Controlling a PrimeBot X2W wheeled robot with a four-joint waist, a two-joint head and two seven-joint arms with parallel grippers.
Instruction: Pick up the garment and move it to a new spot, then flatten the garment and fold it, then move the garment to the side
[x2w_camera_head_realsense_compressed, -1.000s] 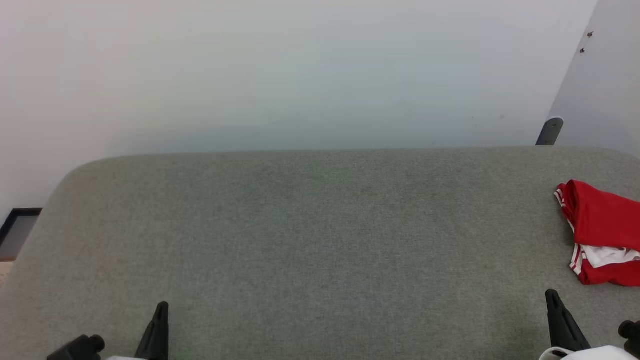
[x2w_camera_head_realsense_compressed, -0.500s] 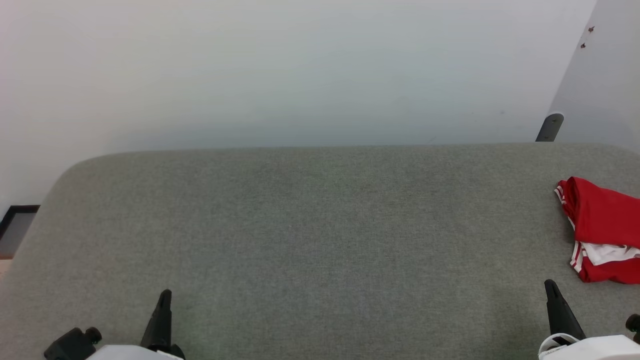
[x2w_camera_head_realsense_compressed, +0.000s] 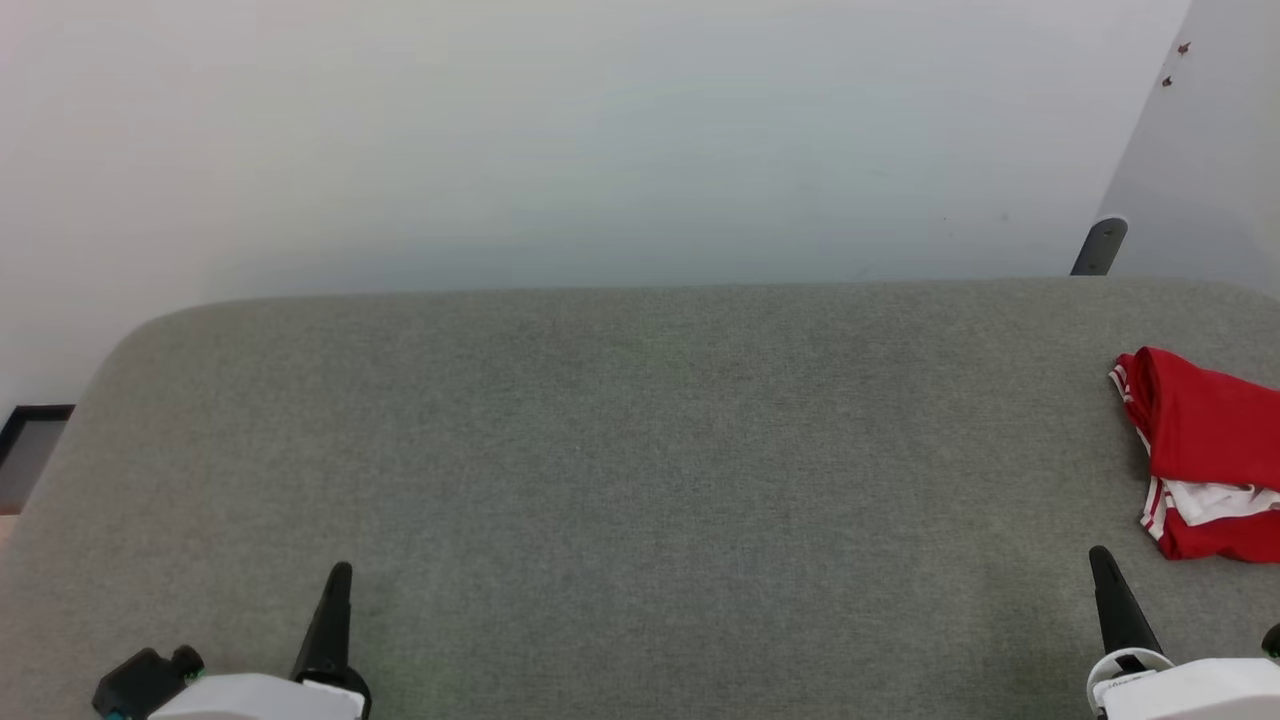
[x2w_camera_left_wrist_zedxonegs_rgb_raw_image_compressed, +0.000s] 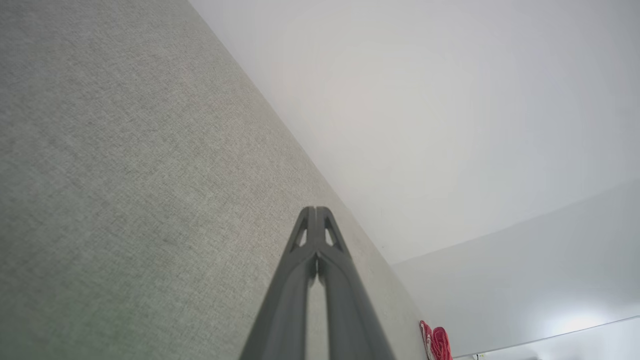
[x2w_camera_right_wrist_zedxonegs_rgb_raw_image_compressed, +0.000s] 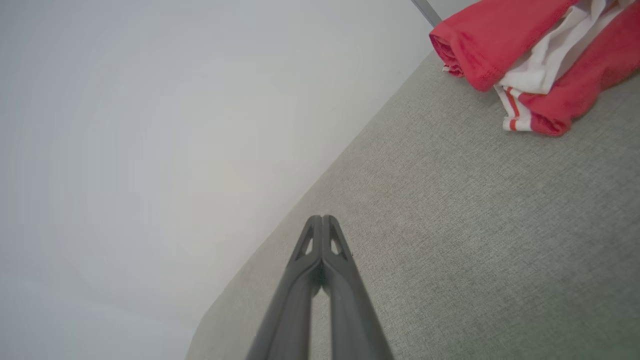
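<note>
One wide grey padded surface (x2w_camera_head_realsense_compressed: 640, 450) spans the head view. The red shirt (x2w_camera_head_realsense_compressed: 1205, 440) with white striped trim lies bunched, perhaps loosely folded, at its right edge, partly cut off. The left gripper (x2w_camera_head_realsense_compressed: 338, 572) and right gripper (x2w_camera_head_realsense_compressed: 1099, 556) sit near the front, fingers pressed together, holding nothing.

A grey fabric-covered worktop (x2w_camera_head_realsense_compressed: 640, 450) fills the lower half of the head view, its far left corner rounded. Behind it, across the upper half of the frame, stands a plain pale wall (x2w_camera_head_realsense_compressed: 600, 140). At the upper right a second pale panel (x2w_camera_head_realsense_compressed: 1225, 160) meets it at an angle and carries two small dark marks (x2w_camera_head_realsense_compressed: 1183, 48). A short grey post (x2w_camera_head_realsense_compressed: 1098, 247) rises just behind the worktop's far edge at the right. At the left edge, mid-height, is a dark-rimmed frame (x2w_camera_head_realsense_compressed: 25, 440).
</note>
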